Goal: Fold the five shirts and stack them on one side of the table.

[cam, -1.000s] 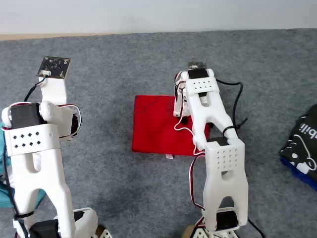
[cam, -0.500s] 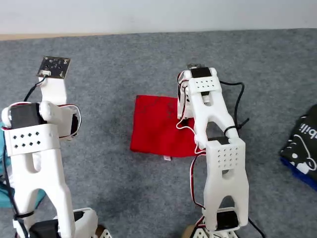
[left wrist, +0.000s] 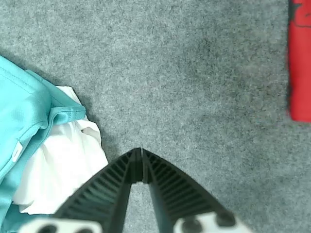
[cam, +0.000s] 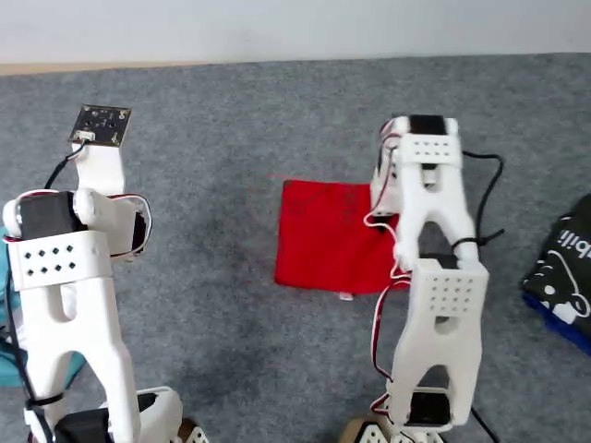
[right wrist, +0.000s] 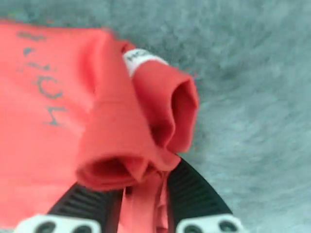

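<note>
A folded red shirt [cam: 328,235] lies on the grey table near the middle. My right gripper [right wrist: 146,182] is shut on the shirt's bunched edge [right wrist: 146,121], with a white label beside it; in the high view that arm [cam: 429,212] covers the shirt's right side. My left gripper [left wrist: 141,160] is shut with nothing in it, held above bare grey cloth beside a teal and white shirt [left wrist: 43,145]. The red shirt's edge [left wrist: 300,63] shows far off in the left wrist view. The left arm [cam: 65,277] stands at the table's left.
A black and blue printed shirt [cam: 563,272] lies at the table's right edge. Teal cloth [cam: 7,305] peeks out at the left edge behind the left arm. A small circuit board [cam: 102,125] sits on the left arm's end.
The right arm has swung to the right, dragging the red shirt with it across the table. The left arm has stayed still.
</note>
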Robot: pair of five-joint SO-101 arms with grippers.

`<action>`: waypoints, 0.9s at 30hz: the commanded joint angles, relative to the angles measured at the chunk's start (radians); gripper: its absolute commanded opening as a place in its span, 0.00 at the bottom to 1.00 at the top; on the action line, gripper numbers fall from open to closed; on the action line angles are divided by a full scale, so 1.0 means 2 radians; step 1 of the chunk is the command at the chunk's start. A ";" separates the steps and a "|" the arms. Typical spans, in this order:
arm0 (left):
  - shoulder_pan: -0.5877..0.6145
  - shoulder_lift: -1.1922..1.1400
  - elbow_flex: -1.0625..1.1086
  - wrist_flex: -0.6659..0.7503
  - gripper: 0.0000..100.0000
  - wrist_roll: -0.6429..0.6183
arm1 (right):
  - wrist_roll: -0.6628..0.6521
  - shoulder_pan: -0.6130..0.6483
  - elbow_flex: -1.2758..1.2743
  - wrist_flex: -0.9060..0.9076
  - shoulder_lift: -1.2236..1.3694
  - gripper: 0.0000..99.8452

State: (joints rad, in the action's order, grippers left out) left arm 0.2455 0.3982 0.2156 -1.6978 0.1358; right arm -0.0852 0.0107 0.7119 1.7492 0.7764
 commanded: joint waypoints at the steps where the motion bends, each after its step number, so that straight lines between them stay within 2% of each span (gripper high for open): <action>1: 0.000 0.018 -0.002 0.002 0.01 0.004 | -0.133 -0.022 0.022 -0.003 -0.048 0.01; 9: 0.000 0.019 -0.002 0.001 0.01 0.004 | -0.356 -0.068 0.022 -0.108 -0.048 0.01; 17: 0.000 0.019 -0.002 0.000 0.01 0.004 | -0.532 -0.068 0.022 -0.204 -0.048 0.01; 20: 0.000 0.019 -0.002 -0.006 0.01 0.004 | -0.565 -0.054 0.022 -0.231 -0.049 0.01; 25: 0.000 0.019 -0.002 -0.006 0.01 0.004 | -0.567 -0.035 0.021 -0.223 -0.049 0.01; 27: 0.000 0.019 -0.002 -0.006 0.01 0.004 | -0.567 -0.034 0.022 -0.214 -0.053 0.04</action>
State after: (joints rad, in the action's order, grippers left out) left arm 0.2455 0.3982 0.2156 -1.6978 0.1358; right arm -1.2052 -0.0690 0.7119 1.3057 0.7595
